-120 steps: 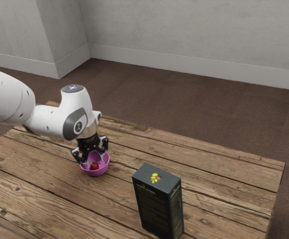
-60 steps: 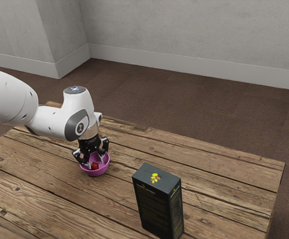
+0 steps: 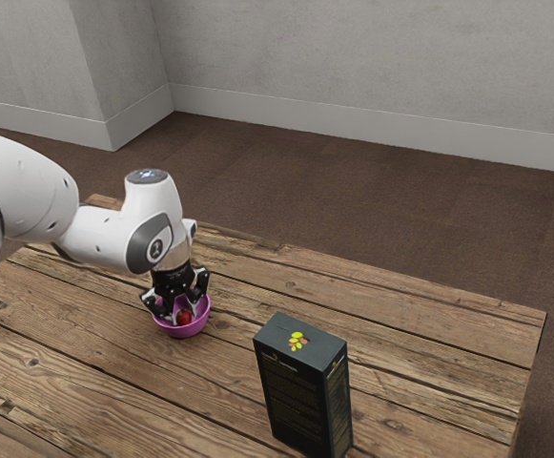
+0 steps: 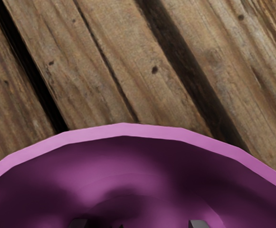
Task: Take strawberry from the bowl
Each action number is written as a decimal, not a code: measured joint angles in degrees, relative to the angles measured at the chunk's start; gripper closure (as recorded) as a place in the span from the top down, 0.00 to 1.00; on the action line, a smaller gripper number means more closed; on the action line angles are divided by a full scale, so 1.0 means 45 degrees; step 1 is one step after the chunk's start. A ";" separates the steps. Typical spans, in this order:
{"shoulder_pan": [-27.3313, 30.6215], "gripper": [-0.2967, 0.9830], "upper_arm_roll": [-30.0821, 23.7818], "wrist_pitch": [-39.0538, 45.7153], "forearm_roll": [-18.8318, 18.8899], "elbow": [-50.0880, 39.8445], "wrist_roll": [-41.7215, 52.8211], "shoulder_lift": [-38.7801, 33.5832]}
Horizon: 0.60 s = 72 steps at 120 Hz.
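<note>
Black and pale grey, the fingers point down into the bowl. They stand apart, one to each side of the strawberry; whether either touches it, cannot tell. In the wrist view, the grey tips of the fingers show with a wide gap between them, over the bowl's inside.

Strawberry: red, small, low in the bowl, between the fingers. Partly hidden by them in the exterior view.

Bowl: magenta, upright on the tabletop. Wrist view gives a paler rim with slightly angular edges, the inner wall darker and shadowed, a lighter patch toward the bottom.

Arm: white with grey joint covers, entering from the exterior view's left and bending down above the bowl.

Tabletop: brown wooden planks, rough grain, knots, dark seams — the wrist view shows several of these close beyond the bowl's rim.

Box: dark, tall, standing upright, nearer the camera than the bowl and toward the exterior view's right. Apart from the bowl. Yellow and reddish mark on top, fine lettering down the face.

Farther out: brown floor, then grey wall with a pale baseboard — one corner juts forward at the exterior view's left.
</note>
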 joint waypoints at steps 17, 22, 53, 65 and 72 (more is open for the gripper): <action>-0.0007 0.39 0.0001 -0.0011 -0.0008 0.0026 -0.0029 0.0046; -0.0004 0.39 0.0002 -0.0019 0.0016 0.0019 -0.0039 0.0041; -0.0015 0.35 0.0003 -0.0022 0.0013 -0.0010 -0.0064 -0.0134; -0.0007 0.34 0.0017 -0.0033 0.0022 -0.0014 -0.0074 -0.0250; -0.0007 0.34 0.0019 -0.0045 0.0033 -0.0026 -0.0081 -0.0400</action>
